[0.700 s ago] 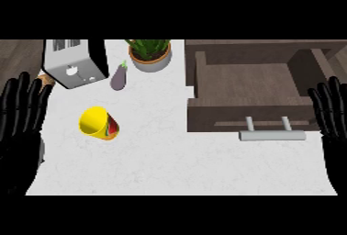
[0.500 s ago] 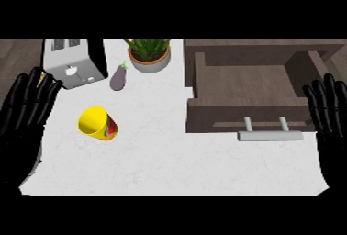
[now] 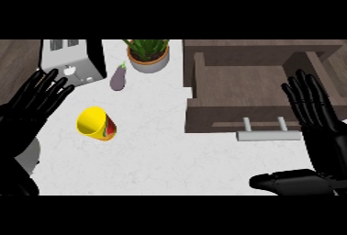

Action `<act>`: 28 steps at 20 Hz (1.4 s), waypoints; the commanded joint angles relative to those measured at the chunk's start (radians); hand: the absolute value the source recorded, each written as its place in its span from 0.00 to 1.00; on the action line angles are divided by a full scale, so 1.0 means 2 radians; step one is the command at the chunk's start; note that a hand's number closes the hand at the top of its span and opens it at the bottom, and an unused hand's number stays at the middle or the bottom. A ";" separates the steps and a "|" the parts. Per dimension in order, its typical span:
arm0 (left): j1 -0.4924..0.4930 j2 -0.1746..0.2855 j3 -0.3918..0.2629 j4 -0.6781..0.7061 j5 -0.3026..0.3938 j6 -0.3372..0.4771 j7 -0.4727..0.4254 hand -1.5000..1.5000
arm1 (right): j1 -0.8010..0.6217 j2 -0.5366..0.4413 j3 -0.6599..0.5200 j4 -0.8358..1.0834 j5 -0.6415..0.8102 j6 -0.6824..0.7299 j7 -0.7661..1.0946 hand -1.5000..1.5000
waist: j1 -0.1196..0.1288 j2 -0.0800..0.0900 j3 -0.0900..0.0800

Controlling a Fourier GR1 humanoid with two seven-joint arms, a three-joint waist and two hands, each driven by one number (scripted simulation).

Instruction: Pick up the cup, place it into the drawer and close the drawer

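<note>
A yellow cup with a red and green band stands upright on the white counter, its mouth facing up. The brown drawer stands pulled open at the right, with its grey handle at the front. My left hand is open, fingers up, just left of the cup and apart from it. My right hand is open at the right edge, over the drawer's right side, thumb spread low.
A silver toaster stands at the back left. A purple eggplant lies beside it, and a potted green plant stands behind the eggplant. Dark wood floor shows left of the counter.
Both hands have moved inward and up: the left toward the cup, the right over the drawer's right side with its thumb now showing.
</note>
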 commanded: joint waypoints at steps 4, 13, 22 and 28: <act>-0.080 0.011 0.021 0.220 -0.056 -0.103 -0.069 0.00 | -0.034 0.000 -0.011 0.058 -0.001 0.011 -0.017 0.00 | -0.001 -0.002 0.000; -0.136 0.024 0.034 0.413 -0.204 -0.127 -0.207 0.00 | -0.068 -0.004 -0.024 0.070 -0.011 0.021 -0.013 0.00 | -0.004 -0.001 0.000; -0.180 0.035 0.009 0.579 -0.310 -0.106 -0.346 0.00 | -0.125 -0.019 -0.053 0.106 -0.014 0.020 0.003 0.00 | -0.003 -0.001 0.000; -0.201 0.018 -0.008 0.657 -0.353 -0.052 -0.419 0.00 | -0.120 -0.021 -0.051 0.081 -0.021 0.024 0.021 0.00 | -0.011 0.002 -0.001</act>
